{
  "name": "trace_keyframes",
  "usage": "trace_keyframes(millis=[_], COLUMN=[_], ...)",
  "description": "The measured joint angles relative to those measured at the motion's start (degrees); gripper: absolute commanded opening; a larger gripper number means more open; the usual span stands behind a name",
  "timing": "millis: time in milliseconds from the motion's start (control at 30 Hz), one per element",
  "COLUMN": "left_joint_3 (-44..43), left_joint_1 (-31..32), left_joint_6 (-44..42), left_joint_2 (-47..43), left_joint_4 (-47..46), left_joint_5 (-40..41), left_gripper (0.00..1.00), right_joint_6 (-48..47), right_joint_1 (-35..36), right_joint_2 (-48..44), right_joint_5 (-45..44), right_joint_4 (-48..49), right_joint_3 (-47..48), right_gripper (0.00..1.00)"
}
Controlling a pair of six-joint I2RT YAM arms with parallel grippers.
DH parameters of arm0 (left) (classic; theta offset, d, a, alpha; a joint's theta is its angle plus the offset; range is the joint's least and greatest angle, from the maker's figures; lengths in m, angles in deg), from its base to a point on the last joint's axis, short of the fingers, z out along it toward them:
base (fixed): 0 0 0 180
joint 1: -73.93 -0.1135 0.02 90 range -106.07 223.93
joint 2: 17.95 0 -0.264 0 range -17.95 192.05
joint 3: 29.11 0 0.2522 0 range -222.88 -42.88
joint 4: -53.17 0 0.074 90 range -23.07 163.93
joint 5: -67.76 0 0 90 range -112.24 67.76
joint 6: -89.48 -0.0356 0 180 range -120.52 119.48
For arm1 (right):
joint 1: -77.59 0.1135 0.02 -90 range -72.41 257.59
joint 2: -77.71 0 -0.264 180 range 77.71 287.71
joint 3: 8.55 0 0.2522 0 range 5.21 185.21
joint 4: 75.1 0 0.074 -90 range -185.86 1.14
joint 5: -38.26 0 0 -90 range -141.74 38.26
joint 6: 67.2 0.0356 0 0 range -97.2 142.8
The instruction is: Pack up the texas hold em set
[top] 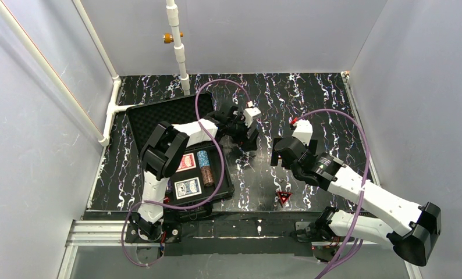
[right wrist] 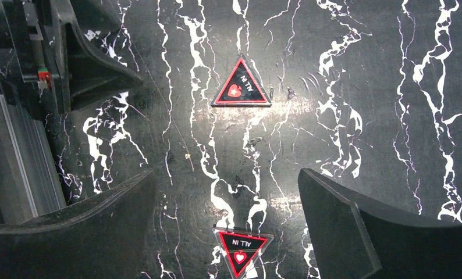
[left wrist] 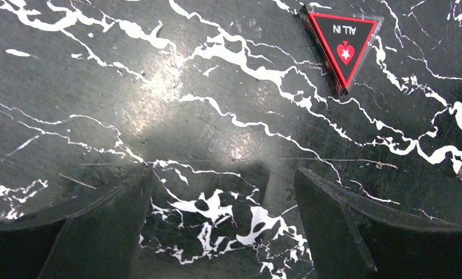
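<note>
Black case (top: 159, 113) lies open at the left, card decks (top: 187, 161) and chips (top: 204, 165) slotted in; left gripper (left wrist: 223, 180) and right gripper (right wrist: 226, 180) both gape wide, empty; an ALL IN triangle (right wrist: 240, 251) lies flat beneath the right one; loose pieces remain, so next, likely: descend, pinch it, carry it caseward.

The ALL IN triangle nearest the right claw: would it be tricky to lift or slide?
The triangle is probably stiff: its edges look straight, like clear plastic. It lies flat on the glossy table, so fingers may struggle to get under it; a push would likely slide it. It looks thin, so likely light.
</note>
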Motion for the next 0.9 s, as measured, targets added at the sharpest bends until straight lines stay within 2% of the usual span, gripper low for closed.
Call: trace_keyframes(millis=[200, 333, 500, 900], left_joint_3=[-1.9, -6.2, -8.7, -11.5], left_joint_1=[-1.3, -1.9, -2.1, 2.8], left_joint_6=[-0.8, -2.0, 0.0, 6.3], left_joint_2=[1.7, 4.1, 5.2, 5.2], left_joint_4=[-0.2, 1.7, 3.1, 5.2], left_joint_5=[-1.5, -2.1, -2.7, -0.4], left_gripper=[0.86, 0.84, 0.81, 0.75], right_joint_6=[-0.3, -0.8, -1.4, -4.5], right_joint_1=[-0.1, -0.1, -0.3, -0.7], right_joint_2=[1.1, 1.5, 1.5, -0.6], right_joint_5=[-0.4, -0.5, -1.6, -5.8], right_joint_4=[0.3, 0.3, 0.2, -1.5], right_joint_3=[0.0, 0.0, 0.3, 8.8], right_gripper=[0.98, 0.98, 0.98, 0.99])
